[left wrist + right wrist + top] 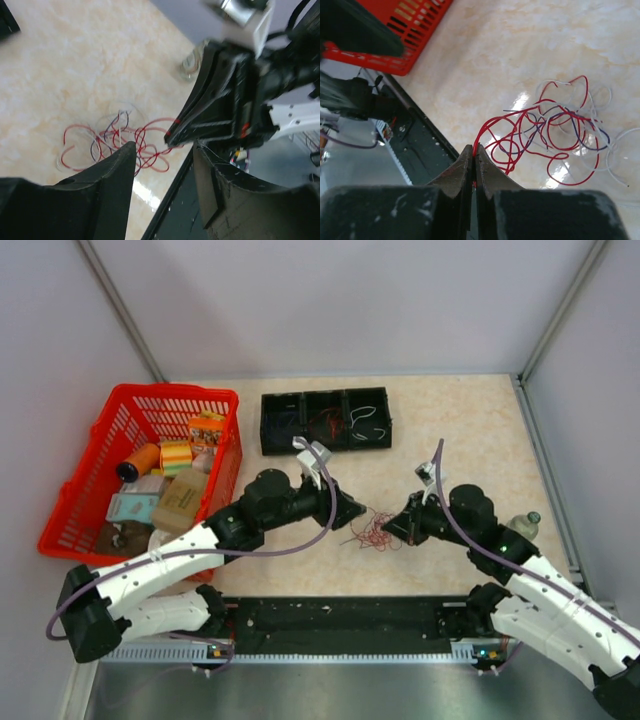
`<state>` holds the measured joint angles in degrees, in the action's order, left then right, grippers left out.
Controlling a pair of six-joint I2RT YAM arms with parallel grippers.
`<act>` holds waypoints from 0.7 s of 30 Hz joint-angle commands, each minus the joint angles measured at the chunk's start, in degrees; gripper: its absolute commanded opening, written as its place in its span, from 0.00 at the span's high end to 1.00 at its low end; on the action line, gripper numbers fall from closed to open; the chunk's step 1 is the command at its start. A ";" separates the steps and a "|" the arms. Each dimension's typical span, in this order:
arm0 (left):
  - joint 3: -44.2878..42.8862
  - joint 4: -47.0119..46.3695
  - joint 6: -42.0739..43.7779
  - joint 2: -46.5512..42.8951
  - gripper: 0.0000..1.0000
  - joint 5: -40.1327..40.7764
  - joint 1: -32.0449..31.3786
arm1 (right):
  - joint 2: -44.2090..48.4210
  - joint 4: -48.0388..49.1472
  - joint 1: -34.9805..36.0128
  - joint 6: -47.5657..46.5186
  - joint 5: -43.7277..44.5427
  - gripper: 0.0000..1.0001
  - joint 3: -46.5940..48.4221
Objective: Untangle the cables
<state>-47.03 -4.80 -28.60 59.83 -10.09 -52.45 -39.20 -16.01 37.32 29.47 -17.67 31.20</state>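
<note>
The cables (372,533) are a small tangle of thin red, white and dark blue wires on the marbled table between my two grippers. My left gripper (358,510) is open and empty just left of the tangle; in the left wrist view its jaws stand wide apart (164,147) with the cables (115,142) lying beyond them. My right gripper (392,530) is at the tangle's right edge. In the right wrist view it (473,148) is shut on a red wire, which runs up from the jaws into the tangle (555,130). The right gripper's tip also shows in the left wrist view (172,135).
A red basket (75,490) with several packets and cups stands at the left. A black compartment tray (325,420) holding a few wires sits at the back. A black strip (340,615) runs along the near edge. A small bottle (525,525) stands at the right.
</note>
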 commanded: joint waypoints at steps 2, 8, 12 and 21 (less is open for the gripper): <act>4.48 -4.87 0.21 -0.07 0.46 -5.04 -3.79 | 1.67 5.28 -0.32 1.19 -7.29 1.00 3.87; 5.45 -3.37 1.00 1.60 0.38 2.70 -9.16 | -1.05 10.55 -0.32 9.71 -5.17 1.00 4.57; 5.10 -5.31 0.83 2.66 0.50 4.89 -10.22 | -2.46 13.11 -0.32 12.44 -7.46 1.00 4.31; 2.73 -6.19 1.44 7.22 0.64 8.50 -10.57 | -1.84 13.20 -0.32 15.79 -7.90 1.00 4.31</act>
<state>-41.76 -8.21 -28.08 64.97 -3.53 -62.74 -41.76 -6.31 37.30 42.83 -24.40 33.10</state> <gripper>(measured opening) 0.381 0.008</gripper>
